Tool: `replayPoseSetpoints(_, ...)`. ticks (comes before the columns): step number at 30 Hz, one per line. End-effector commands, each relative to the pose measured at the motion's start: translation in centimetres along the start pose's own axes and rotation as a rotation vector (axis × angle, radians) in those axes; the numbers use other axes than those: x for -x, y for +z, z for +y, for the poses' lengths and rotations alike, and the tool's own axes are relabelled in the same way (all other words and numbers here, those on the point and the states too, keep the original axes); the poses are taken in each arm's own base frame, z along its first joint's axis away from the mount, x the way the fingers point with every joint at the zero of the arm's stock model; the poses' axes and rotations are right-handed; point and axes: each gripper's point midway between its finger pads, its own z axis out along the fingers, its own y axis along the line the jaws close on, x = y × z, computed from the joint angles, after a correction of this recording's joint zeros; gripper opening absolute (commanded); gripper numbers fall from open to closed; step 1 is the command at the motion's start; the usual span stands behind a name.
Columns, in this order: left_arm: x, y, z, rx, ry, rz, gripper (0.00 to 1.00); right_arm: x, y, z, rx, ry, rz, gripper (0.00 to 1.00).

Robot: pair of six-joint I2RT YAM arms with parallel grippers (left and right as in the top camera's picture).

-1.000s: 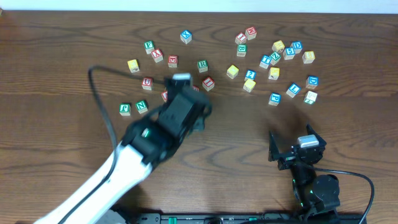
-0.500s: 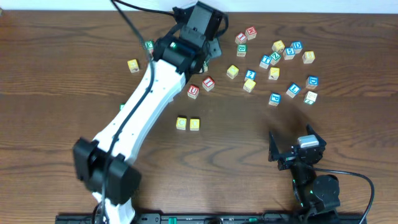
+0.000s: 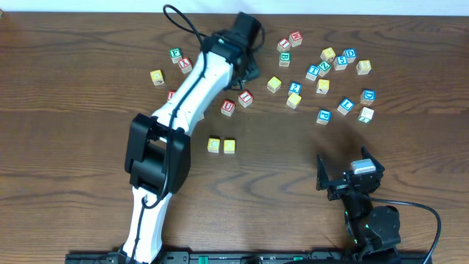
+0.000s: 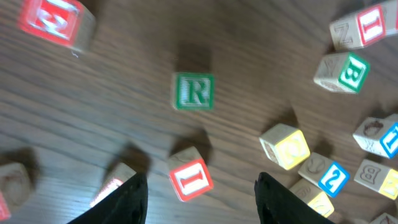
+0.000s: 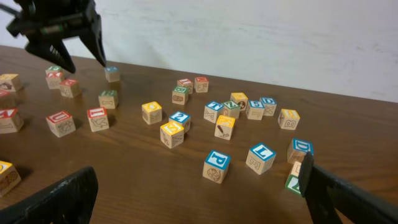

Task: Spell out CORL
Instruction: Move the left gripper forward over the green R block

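Two yellow-faced cubes (image 3: 213, 145) (image 3: 229, 146) stand side by side mid-table. The green R cube (image 4: 194, 91) lies on the wood just ahead of my left gripper (image 4: 201, 182), which hovers open above it with nothing held. A red I cube (image 4: 189, 179) lies below the gap between the jaws. In the overhead view the left gripper (image 3: 248, 72) hides the R cube. The right wrist view shows the R cube (image 5: 108, 98) and the blue L cube (image 5: 261, 155), also seen from overhead (image 3: 345, 105). My right gripper (image 3: 344, 166) rests open and empty near the front edge.
Several loose letter cubes are scattered across the far side, red ones (image 3: 228, 107) near the left arm and blue, yellow and green ones (image 3: 323, 86) at the far right. A blue P cube (image 5: 216, 165) sits left of the L cube.
The left arm has swung from mid-table out to the far cubes, uncovering the two yellow cubes side by side. Its jaws have spread wider. The right arm has not moved.
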Motion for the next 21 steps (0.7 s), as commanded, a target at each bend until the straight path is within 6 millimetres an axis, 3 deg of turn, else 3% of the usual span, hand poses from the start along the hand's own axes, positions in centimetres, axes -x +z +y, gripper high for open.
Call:
replayPoseSetpoints(1, 2.8, -2.8, -0.8, -0.06, 0.041, -0.031, 0.55, 0.0, 0.0, -0.2, -0.007, -0.012, 0.0, 0.99)
replayPoseSetpoints(4, 3.1, -3.6, -0.5, -0.043, 0.061, -0.038, 0.55, 0.0, 0.0, -0.2, -0.007, -0.011, 0.0, 0.99)
replayPoseSetpoints(21, 3.0, -3.0, 0.4, 0.019, 0.2, -0.05, 0.55, 0.0, 0.0, -0.2, -0.007, -0.012, 0.0, 0.99)
